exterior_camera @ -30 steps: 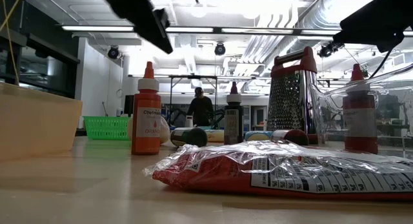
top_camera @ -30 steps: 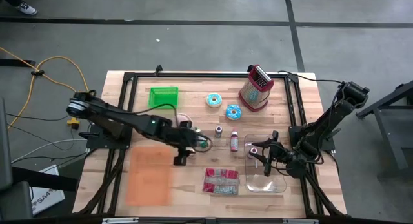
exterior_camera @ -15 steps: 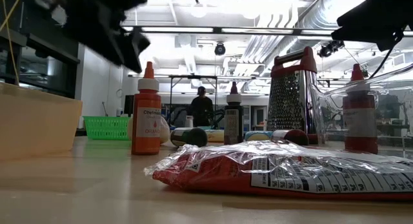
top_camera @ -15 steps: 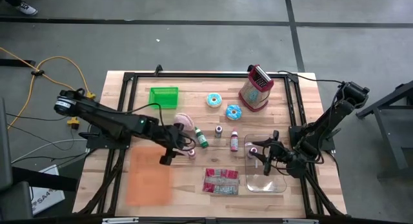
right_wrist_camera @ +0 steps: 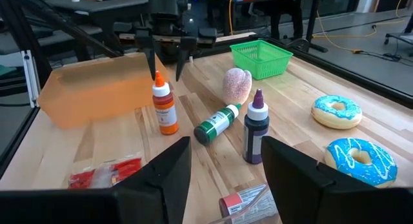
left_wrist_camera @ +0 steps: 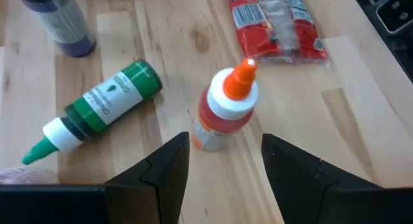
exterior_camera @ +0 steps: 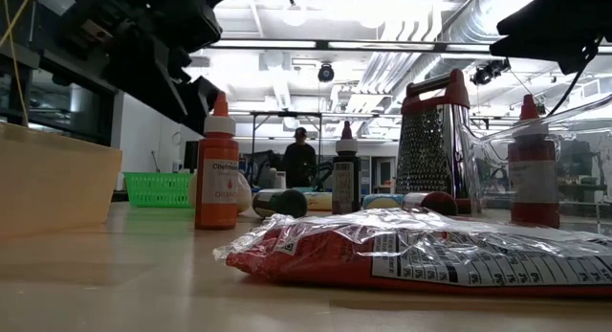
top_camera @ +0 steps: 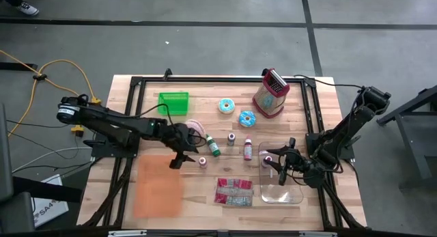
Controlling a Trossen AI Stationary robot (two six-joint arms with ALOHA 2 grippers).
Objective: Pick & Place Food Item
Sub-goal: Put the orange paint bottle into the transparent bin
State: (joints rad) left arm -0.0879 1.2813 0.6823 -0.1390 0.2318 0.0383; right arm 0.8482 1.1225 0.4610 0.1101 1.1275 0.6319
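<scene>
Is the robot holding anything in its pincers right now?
No. The left pincer is open with only air between its fingers, above the orange-capped bottle. The right pincer is open and empty too.

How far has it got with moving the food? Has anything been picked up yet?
Nothing looks moved yet: the red snack packet lies flat on the table, and both blue-iced donuts sit near the grater. The left tool, open and empty, hovers by the orange-capped bottle. The right tool waits open over the clear container. Picking and placing remain.
</scene>
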